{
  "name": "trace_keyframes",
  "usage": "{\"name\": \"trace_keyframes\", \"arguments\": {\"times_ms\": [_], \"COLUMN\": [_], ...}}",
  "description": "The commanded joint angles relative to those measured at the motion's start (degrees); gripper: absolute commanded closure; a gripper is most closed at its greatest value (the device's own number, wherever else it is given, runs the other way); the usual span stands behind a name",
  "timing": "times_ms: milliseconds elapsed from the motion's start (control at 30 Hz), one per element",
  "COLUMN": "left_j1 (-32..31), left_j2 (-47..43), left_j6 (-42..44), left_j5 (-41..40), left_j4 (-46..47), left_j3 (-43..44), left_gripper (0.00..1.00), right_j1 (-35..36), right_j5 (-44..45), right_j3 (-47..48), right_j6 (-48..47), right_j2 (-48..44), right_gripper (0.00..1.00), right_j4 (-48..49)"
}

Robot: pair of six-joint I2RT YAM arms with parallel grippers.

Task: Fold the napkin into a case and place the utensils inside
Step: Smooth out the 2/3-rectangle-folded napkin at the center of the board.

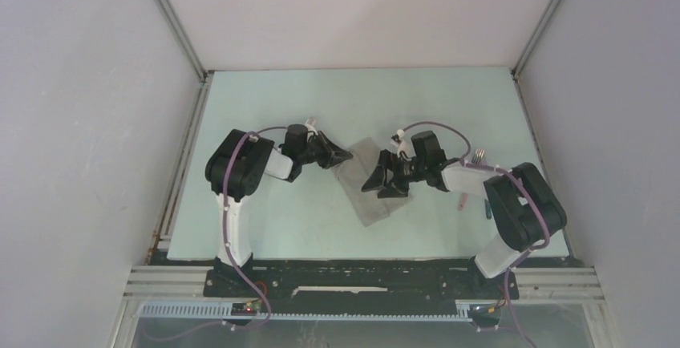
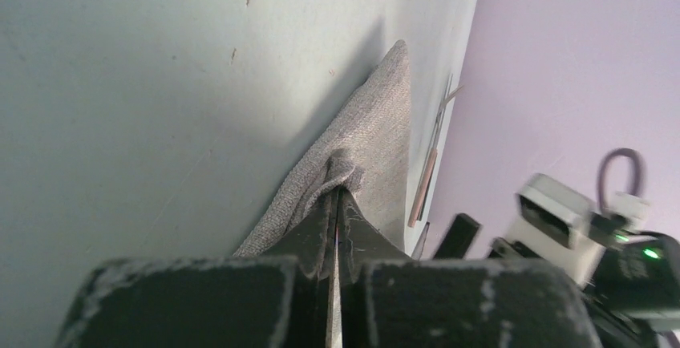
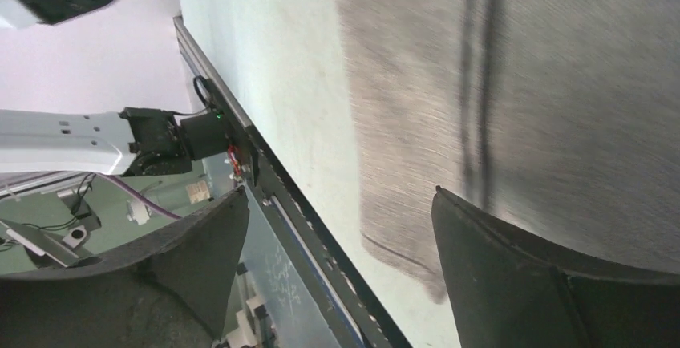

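Tabletop (image 1: 265,220), napkin (image 2: 377,131) inside left claw (image 2: 337,197)

Black-and-white arms (image 1: 236,163) — purple cables (image 1: 437,124) (looped).

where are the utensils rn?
Top view: the utensils lie on the right side of the table, right of the napkin and apart from it, partly hidden by the right arm.
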Motion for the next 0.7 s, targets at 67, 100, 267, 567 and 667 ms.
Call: {"name": "trace_keyframes", "arguments": {"times_ms": [67,100,267,567,667], "left_j1": [0.1,0.1,0.2,0.3,0.3], "left_j2": [1.1,1.0,1.1,1.7,2.2], "left_j6": [-0.4,-0.4,-0.4,-0.2,-0.2], "left_j5": [-1.6,-1.6,-1.5,-1.4,-1.5], "left_j4": [1.0,1.0,1.0,0.9,0.9], "left_j3": [0.6,0.6,0.3,0.3,0.5], "left_gripper": [1.00,1.00,1.00,1.00,1.00], "right_j1": [5.7,6.1,6.9,9.0,8.4], "right_j5": [2.7,1.8,-3.3,-7.7,-8.6], "right_j3": [9.6,10.8,16.3,27.4,27.4], "right_j6": [-0.2,1.1,8.8,5.7,5.9], "right_j2": [-3.2,-1.7,9.2,22.4,24.5], "right_gripper": [0.09,0.11,0.18,0.18,0.18], "right_j4": [-4.9,-3.4,8.5,7.2,7.8]}}
